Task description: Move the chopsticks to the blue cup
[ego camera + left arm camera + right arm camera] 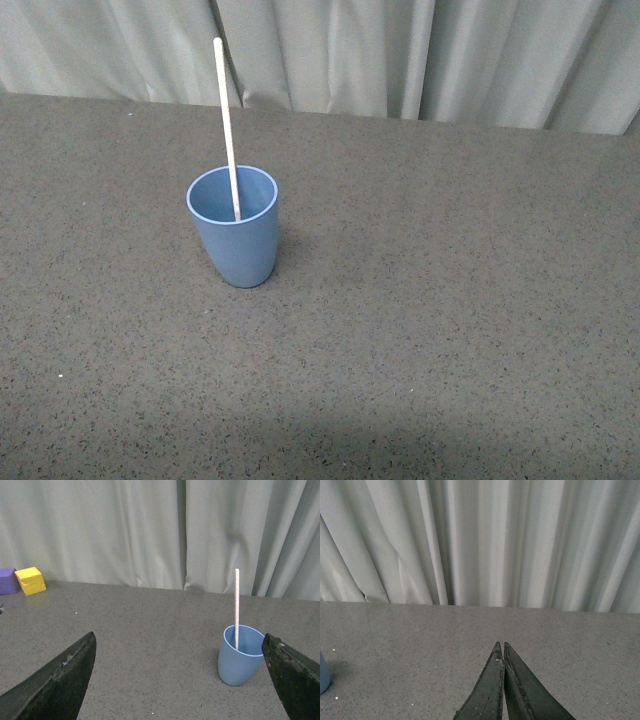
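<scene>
The blue cup (235, 238) stands upright on the dark speckled table, left of the middle in the front view. The chopsticks (226, 125), one thin cream-white stick, stands in it and leans slightly left, rising well above the rim. No arm shows in the front view. In the left wrist view the blue cup (240, 656) with the chopsticks (236, 605) lies ahead, close to one finger of my left gripper (179, 640), which is open and holds nothing. My right gripper (501, 645) is shut, with nothing between its fingers; a sliver of the blue cup (323, 677) shows at the frame's edge.
A grey curtain (400, 55) hangs along the table's far edge. A yellow block (30, 580) and a purple block (7, 580) sit side by side by the curtain in the left wrist view.
</scene>
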You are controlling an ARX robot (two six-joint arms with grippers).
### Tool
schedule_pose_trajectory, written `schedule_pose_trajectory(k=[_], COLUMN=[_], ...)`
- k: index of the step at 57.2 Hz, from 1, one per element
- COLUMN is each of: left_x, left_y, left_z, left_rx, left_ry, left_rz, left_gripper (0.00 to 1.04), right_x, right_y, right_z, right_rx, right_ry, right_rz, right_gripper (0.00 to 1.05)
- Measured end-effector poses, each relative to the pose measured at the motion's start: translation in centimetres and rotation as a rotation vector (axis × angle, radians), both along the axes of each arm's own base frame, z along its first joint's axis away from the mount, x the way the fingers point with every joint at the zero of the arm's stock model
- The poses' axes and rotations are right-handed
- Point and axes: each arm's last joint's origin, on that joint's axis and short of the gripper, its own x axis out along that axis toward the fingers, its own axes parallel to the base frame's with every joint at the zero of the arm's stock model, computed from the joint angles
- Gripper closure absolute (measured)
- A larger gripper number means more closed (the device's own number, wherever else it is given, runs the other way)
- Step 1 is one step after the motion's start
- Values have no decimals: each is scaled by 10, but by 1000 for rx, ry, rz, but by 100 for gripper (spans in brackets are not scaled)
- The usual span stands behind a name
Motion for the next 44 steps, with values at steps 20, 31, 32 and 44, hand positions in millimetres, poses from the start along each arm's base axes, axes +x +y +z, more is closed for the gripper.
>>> schedule_pose_trajectory(k=[20,31,32,44], left_x=[0,0,0,0], left_y=[0,0,0,0], left_z=[0,0,0,0], left_rx=[0,0,0,0], left_ry=[0,0,0,0], left_rz=[0,0,0,0], left_gripper=[7,7,7,7], right_x=[0,0,0,0], right_y=[0,0,0,0], right_z=[0,0,0,0], right_rx=[0,2,1,1], right_ry=[0,0,0,0], right_rz=[0,0,0,0], right_gripper=[35,8,8,9])
